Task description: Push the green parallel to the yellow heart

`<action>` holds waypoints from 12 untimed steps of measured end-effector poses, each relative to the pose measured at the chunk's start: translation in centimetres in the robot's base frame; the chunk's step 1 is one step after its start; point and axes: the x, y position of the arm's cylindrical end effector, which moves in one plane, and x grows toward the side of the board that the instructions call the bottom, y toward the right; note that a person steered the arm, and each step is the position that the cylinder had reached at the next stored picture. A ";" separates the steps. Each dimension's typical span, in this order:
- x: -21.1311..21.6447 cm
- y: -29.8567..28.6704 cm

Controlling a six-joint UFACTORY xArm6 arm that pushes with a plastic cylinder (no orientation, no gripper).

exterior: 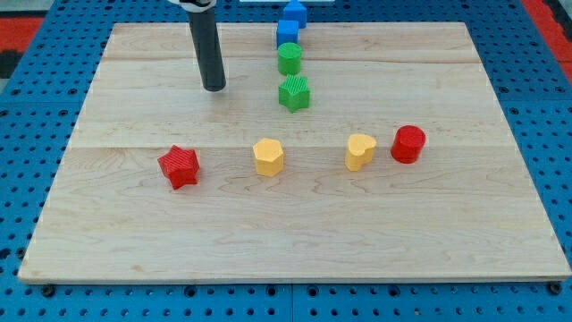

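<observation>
Wooden surface [134,241], left to right. Red star block [180,166] at lower left. My tip [214,88] rests on the board, well left of the green blocks; this end effector is a plain rod with nothing to open or close. Yellow hexagon block [268,156]. Green star block [294,93] below green cylinder [289,59], blue blocks above. Yellow heart [360,151], then red cylinder [407,144] just beside.

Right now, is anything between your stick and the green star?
No. My tip sits to the view's left of the green star, with bare board between them. The green cylinder stands just above the star, not in between.
</observation>
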 end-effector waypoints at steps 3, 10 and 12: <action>2.2 0.1; 2.4 13.4; -1.8 20.3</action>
